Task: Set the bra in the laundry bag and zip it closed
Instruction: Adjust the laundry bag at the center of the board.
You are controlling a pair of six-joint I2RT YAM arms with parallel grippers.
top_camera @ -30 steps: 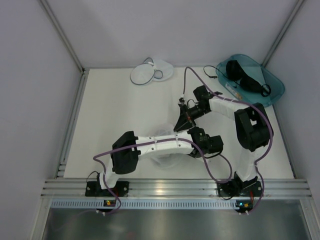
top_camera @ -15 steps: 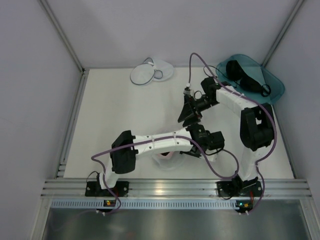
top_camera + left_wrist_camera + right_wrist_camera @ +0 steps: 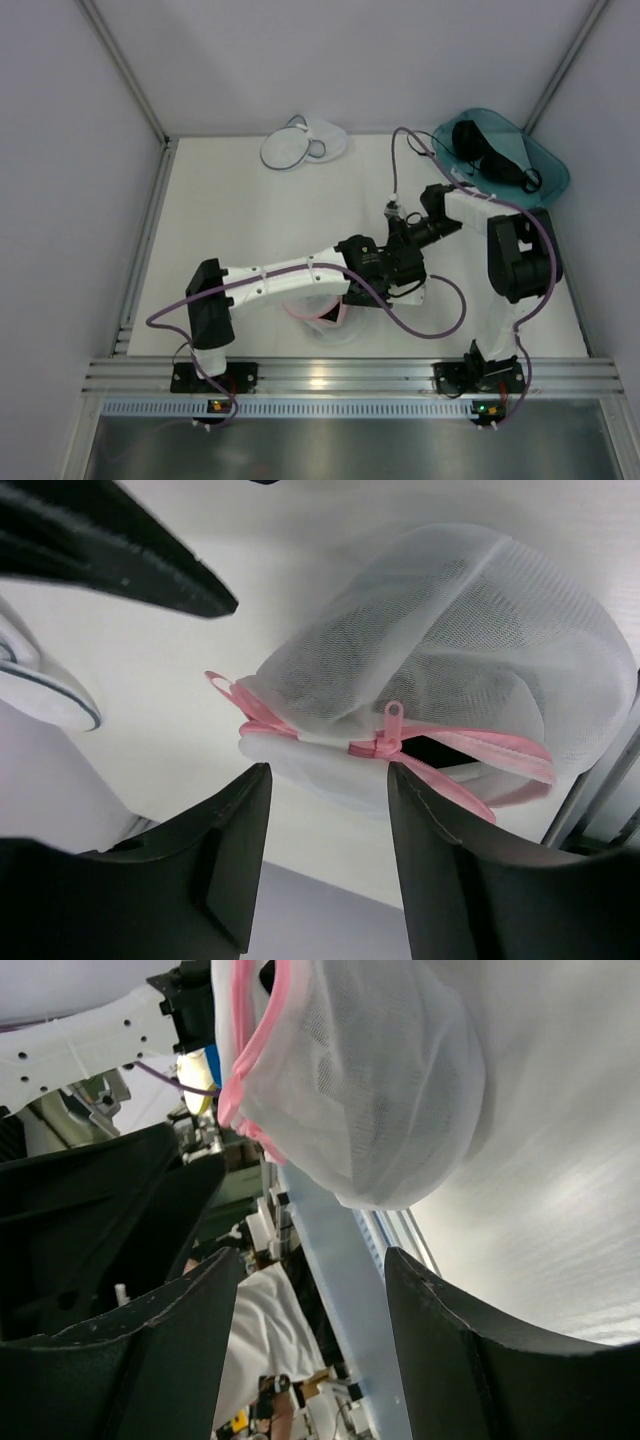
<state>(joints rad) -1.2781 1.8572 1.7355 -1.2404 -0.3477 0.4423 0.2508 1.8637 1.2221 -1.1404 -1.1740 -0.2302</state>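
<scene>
White walls are closing in the white tabletop (image 3: 220, 240), and we are finding both arms bunched over its near middle. The left arm (image 3: 290, 280) is reaching across to the right and the right arm (image 3: 470, 205) is folding in toward it. Below them, close to the near edge, the laundry bag (image 3: 450, 630) is lying on its side. Through its opening we are seeing a dark shape that we cannot identify, and its zip is gaping on one side of the pull. The left jaws are standing apart with nothing between them, the laundry bag just beyond their tips. The right jaws are likewise apart and empty.

The bra (image 3: 490, 155) is lying in the teal bin (image 3: 552, 185) at the far right corner, well apart from both sets of jaws. Its long axis is running from far left to near right, along the bin's length. A second, white bra (image 3: 290, 150) is sitting at the far edge, left of centre, its two halves spread open, well apart from the first.

We are judging the coming move to be a reach for the bra, and the right arm is the nearer. The bin is lying behind and to the right of where its jaws are pointing, so that arm is likely needing to swing round before closing across the bra's narrow middle.
</scene>
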